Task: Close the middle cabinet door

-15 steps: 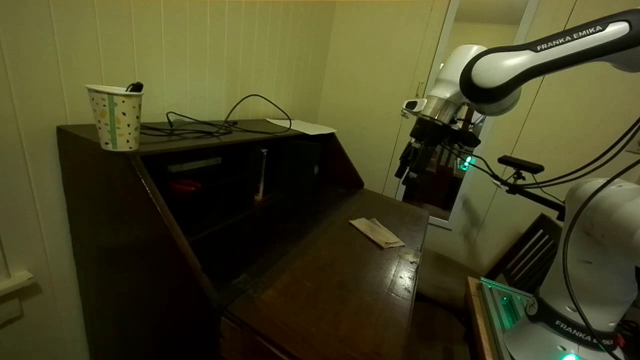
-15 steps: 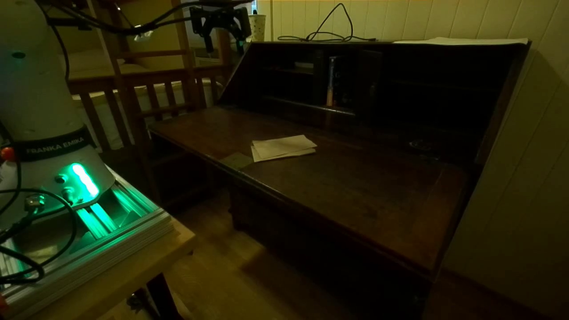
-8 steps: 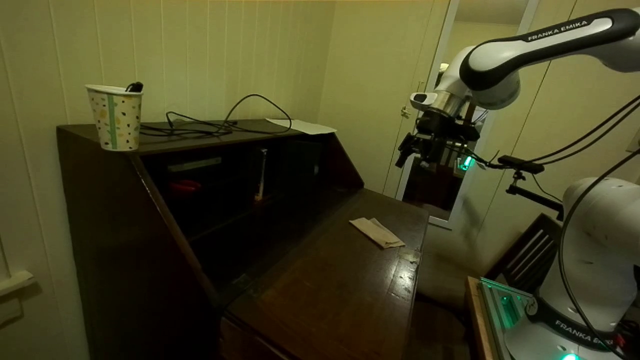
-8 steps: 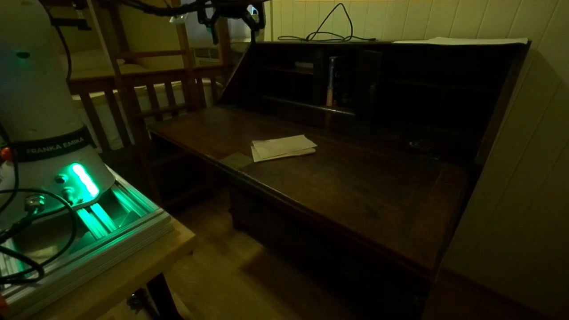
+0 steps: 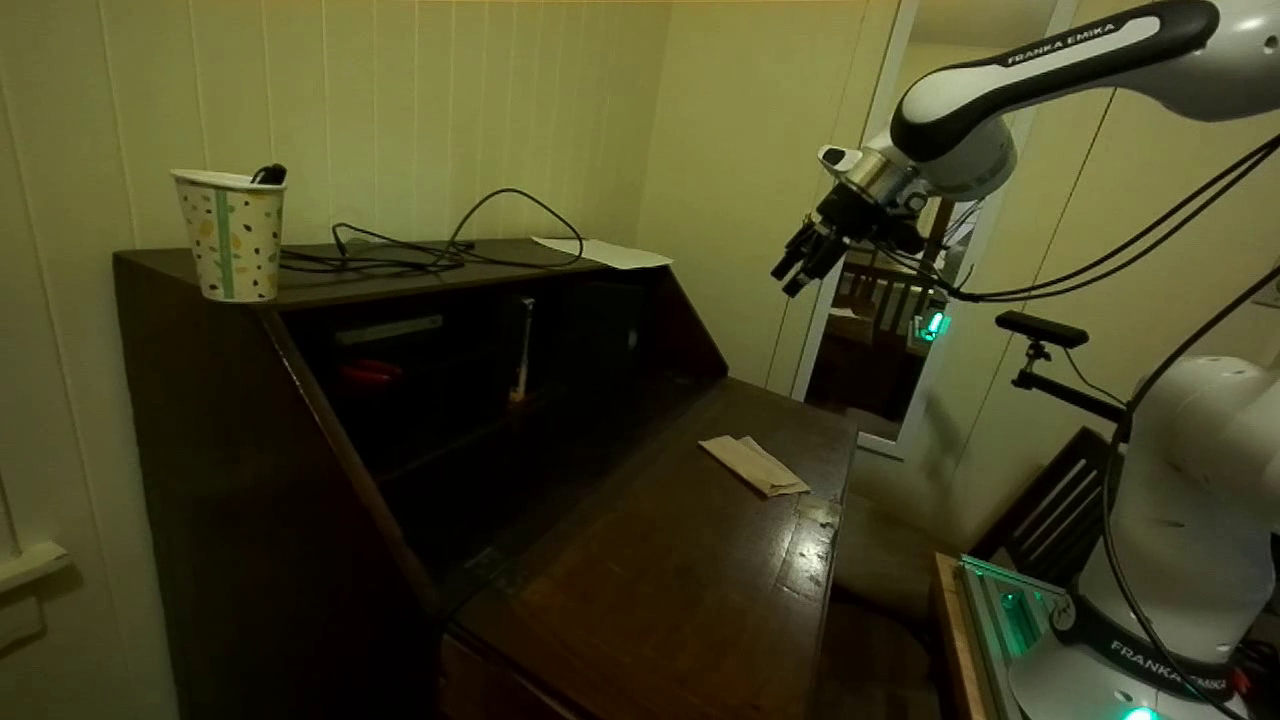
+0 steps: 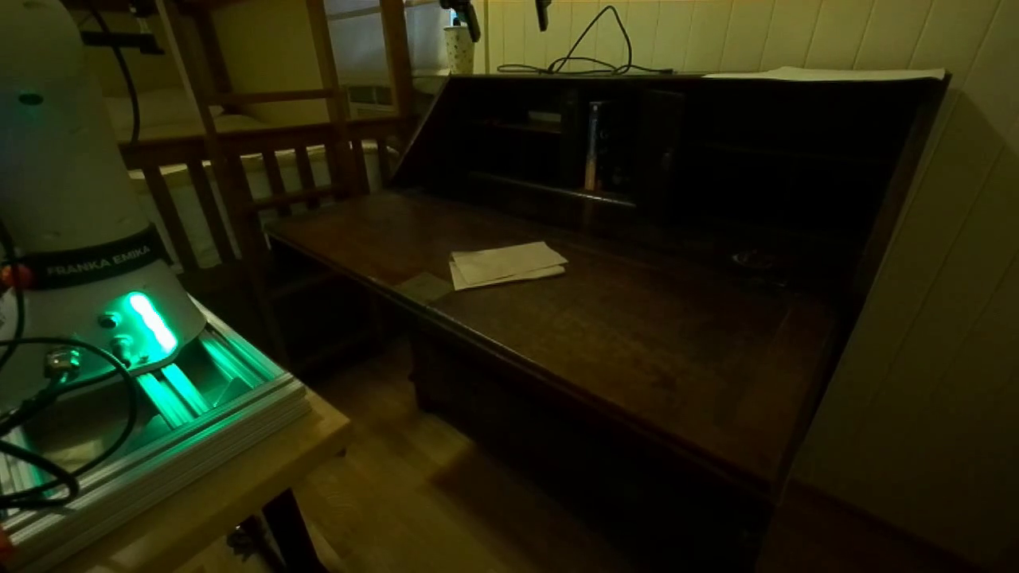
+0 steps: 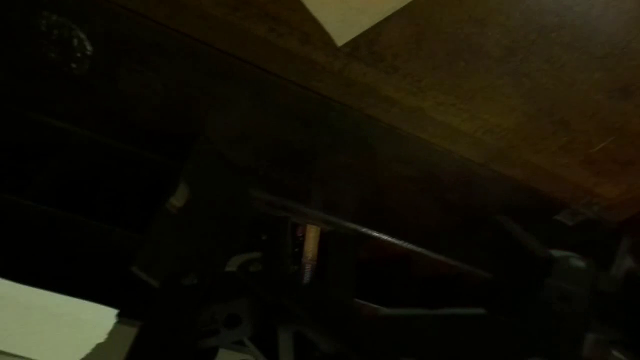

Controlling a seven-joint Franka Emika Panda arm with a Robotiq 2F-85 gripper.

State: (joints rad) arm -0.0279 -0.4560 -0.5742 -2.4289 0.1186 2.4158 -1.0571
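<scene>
The middle cabinet door is a narrow dark upright panel in the desk's inner compartments. It stands swung outward, beside the middle compartment with an upright book in it. The door also shows dimly in an exterior view and in the wrist view, where a small pale spot marks it. My gripper is in the air above the flap, apart from the door. In an exterior view its two fingertips are spread with nothing between them; the rest is cut off. The wrist view is very dark.
The drop-front flap lies open with folded paper on it. On the desk top are a patterned cup, a looped black cable and a white sheet. A red object sits in a compartment.
My gripper has moved up and toward the desk, and its pointing angle has changed. Its fingers look apart throughout. The door and the desk items have not moved.
</scene>
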